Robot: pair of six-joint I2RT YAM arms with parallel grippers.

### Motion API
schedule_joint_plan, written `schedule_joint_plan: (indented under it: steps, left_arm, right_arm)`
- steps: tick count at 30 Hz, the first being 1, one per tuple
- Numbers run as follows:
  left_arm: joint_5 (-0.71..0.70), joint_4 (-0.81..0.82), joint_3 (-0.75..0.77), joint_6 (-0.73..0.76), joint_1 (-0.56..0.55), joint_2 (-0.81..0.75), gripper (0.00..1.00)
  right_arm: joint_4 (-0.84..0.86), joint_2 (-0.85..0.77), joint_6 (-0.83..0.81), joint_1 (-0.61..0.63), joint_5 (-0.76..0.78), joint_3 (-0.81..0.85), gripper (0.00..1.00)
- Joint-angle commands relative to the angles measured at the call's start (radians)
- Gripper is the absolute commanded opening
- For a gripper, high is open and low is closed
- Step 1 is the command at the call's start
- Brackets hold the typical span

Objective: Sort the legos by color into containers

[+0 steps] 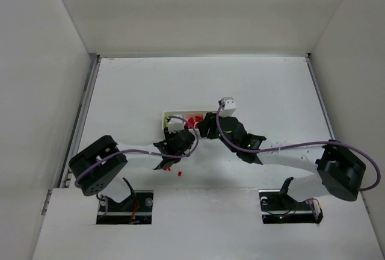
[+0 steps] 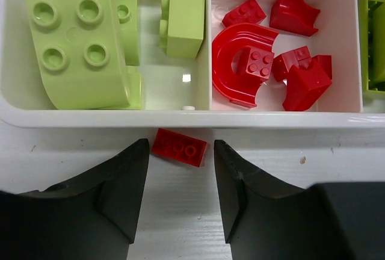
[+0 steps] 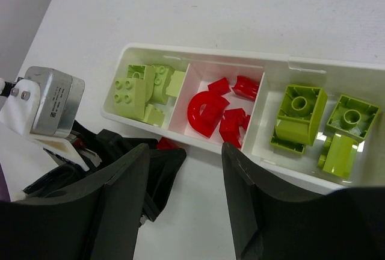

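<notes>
While both arms crowd together mid-table in the top view, I see the left gripper and right gripper both right at the white tray, left one on its near side, right one at its right end. Can't read either jaw gap from up here, too much arm and cable in the way. One loose red brick lies on the table, near side, well apart from the tray. Left wrist cam: jaws stand wide apart, nothing gripped. A small flat red brick lies on the table btwn the two fingertips, just beside the tray's near wall; neither finger touches it. Tray's left compartment has pale green bricks, some w/ studs up, and the middle one has red pieces incl. a curved arch. A sliver of darker green shows at the far right edge. Right wrist cam: right jaws also wide apart, empty, hanging over bare table on the near side of the tray. All 3 compartments show here: pale green left, red centre, yellow-green bricks right. The left arm's wrist cam sits at the left, and the small red brick peeks out beside the tray wall, partly hidden by the left fingers.
</notes>
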Motion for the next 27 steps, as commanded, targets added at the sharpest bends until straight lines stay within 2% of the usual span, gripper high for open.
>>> schedule_joint_plan:
  steps: [1,7,12,17,27]
  left_arm:
    - [-0.048,0.006,0.033,0.014,-0.015,0.028,0.43]
    - [-0.077,0.001,0.053,0.025,-0.032,0.068,0.41]
    - [-0.075,-0.006,0.051,0.031,-0.042,0.058,0.29]
    - [-0.079,-0.071,0.043,0.027,-0.09,-0.031,0.23]
    - [-0.087,-0.21,0.08,0.002,-0.173,-0.271,0.21]
  right_arm:
    - [0.05,-0.035,0.0,0.009,0.018,-0.006,0.57]
    - [0.05,-0.053,-0.003,0.015,0.018,-0.015,0.56]
    - [0.05,-0.081,-0.001,0.015,0.018,-0.029,0.56]
    - [0.038,-0.139,-0.003,0.017,0.028,-0.052,0.56]
    - [-0.014,-0.282,0.006,0.008,0.036,-0.139,0.56]
